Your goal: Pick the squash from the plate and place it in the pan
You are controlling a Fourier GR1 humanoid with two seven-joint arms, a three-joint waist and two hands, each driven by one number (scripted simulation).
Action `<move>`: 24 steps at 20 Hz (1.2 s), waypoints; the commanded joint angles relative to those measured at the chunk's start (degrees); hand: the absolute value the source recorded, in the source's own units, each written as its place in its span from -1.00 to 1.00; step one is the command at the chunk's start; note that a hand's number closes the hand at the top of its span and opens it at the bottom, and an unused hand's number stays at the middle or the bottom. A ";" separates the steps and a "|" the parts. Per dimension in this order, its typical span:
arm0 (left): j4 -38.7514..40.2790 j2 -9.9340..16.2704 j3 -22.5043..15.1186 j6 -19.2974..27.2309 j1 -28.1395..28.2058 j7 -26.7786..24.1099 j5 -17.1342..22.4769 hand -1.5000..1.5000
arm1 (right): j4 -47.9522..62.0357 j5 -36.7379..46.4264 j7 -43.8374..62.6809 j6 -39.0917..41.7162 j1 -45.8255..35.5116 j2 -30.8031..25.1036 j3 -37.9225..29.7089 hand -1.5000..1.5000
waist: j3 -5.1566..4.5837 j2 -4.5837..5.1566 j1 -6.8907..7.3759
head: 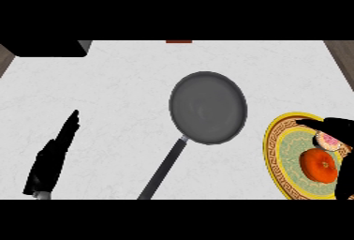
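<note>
On plate at right: one round orange squash (319, 165), not yet lifted, resting on one yellow-rimmed patterned round plate (278, 140) beside one small pink-and-white item (327, 139). Reaching over plate's far edge: right hand (337, 127), fingers' spread impossible to tell, nothing visibly grasped. Just left, ready as destination: one dark grey round metal pan (207, 107), bare inside. Far left, resting: left hand (56, 152), fingers straight, holding nothing.
</note>
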 commanded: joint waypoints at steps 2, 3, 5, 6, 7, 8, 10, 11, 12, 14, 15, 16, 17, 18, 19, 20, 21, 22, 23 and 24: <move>-3.46 -1.47 0.20 -0.18 4.36 0.18 -2.61 0.00 | -0.17 3.45 2.92 2.27 0.93 3.18 -0.52 -1.00 | 0.00 -0.03 0.15; -2.24 2.10 4.49 -4.85 2.33 -0.27 1.02 0.00 | -2.47 1.15 3.80 4.07 2.70 1.67 -1.98 -1.00 | -0.02 -0.05 -0.09; -4.90 0.12 3.63 -4.28 2.74 1.63 0.46 0.00 | 2.54 4.29 -1.18 5.23 1.17 2.23 -1.65 -1.00 | 0.01 0.00 0.16; 0.07 -2.45 2.10 -2.52 -0.92 1.62 -2.84 0.00 | 5.09 9.97 -4.64 2.83 0.25 3.94 0.26 -1.00 | 0.02 0.09 0.08; 1.88 -3.01 3.40 -3.60 -0.09 -1.22 -2.12 0.00 | 5.43 10.41 -5.15 2.95 1.36 3.88 -1.37 -1.00 | 0.00 0.07 0.00; 2.56 -2.20 4.47 -4.84 0.23 -2.89 -1.84 0.00 | 3.75 11.17 -3.79 2.88 2.28 5.10 0.01 -1.00 | 0.00 0.05 -0.02; 0.23 -2.97 5.11 -4.17 0.19 -0.44 -3.26 0.00 | 5.47 13.41 -7.38 3.78 2.77 4.73 -1.76 -1.00 | 0.01 0.03 0.01; -3.96 -4.16 2.71 -2.89 -0.27 4.50 -5.05 0.00 | 2.21 12.20 -4.89 3.98 4.41 5.04 -2.61 -1.00 | 0.01 -0.02 -0.13; -0.90 -4.70 4.15 -3.89 -1.51 3.05 -4.58 0.00 | 2.78 14.79 -4.50 2.30 4.09 8.08 -0.98 -1.00 | 0.00 0.02 -0.09; 0.94 -5.37 4.81 -5.13 -0.21 -0.03 -5.05 0.00 | 2.77 15.31 -4.56 5.66 3.22 7.02 -2.71 -1.00 | -0.01 0.02 -0.05; 0.69 -3.32 7.27 -6.74 -2.69 3.08 -3.62 0.00 | 4.64 16.68 -7.80 4.48 4.47 6.64 -2.47 -1.00 | 0.00 0.03 -0.08; -2.54 -4.64 5.70 -5.67 3.21 0.37 -5.23 0.00 | 4.76 19.29 -10.31 1.86 5.47 7.53 -2.48 -1.00 | 0.01 0.00 0.08; -0.34 -5.75 5.34 -5.87 1.02 -0.68 -6.09 0.00 | 4.84 19.74 -10.08 3.31 5.70 7.59 -2.37 -1.00 | 0.00 0.02 -0.03; 0.58 -4.04 8.04 -7.33 -1.11 1.29 -4.79 0.00 | 3.07 20.36 -8.56 1.80 6.74 9.90 -1.65 -1.00 | 0.00 0.01 -0.11; 1.76 -6.39 5.86 -5.11 -5.66 3.98 -6.50 0.00 | 10.47 21.97 -15.87 2.53 3.01 5.38 -2.63 -1.00 | 0.03 0.13 -0.02; -4.09 -7.01 4.73 -4.82 1.09 4.33 -7.45 0.00 | 8.02 21.65 -13.92 2.82 4.46 7.14 -4.08 -1.00 | 0.02 0.01 0.09; -0.78 -6.71 6.23 -6.18 0.95 0.88 -7.19 0.00 | 8.19 21.67 -11.02 3.60 3.25 9.50 -4.36 -1.00 | 0.00 0.03 0.07; -1.09 -6.64 7.12 -7.23 -0.72 2.18 -6.19 0.00 | 10.06 22.25 -10.55 4.35 0.71 10.91 -3.78 -1.00 | 0.00 0.05 0.14; -2.44 -7.66 5.58 -5.80 1.30 2.98 -7.72 0.00 | 9.22 23.56 -16.04 1.31 4.66 9.48 -3.53 -1.00 | 0.02 0.03 0.06; -0.68 -6.83 6.27 -6.86 0.95 0.76 -7.19 0.00 | 14.81 26.77 -20.92 -1.69 3.86 8.21 -2.25 -1.00 | 0.04 0.12 0.27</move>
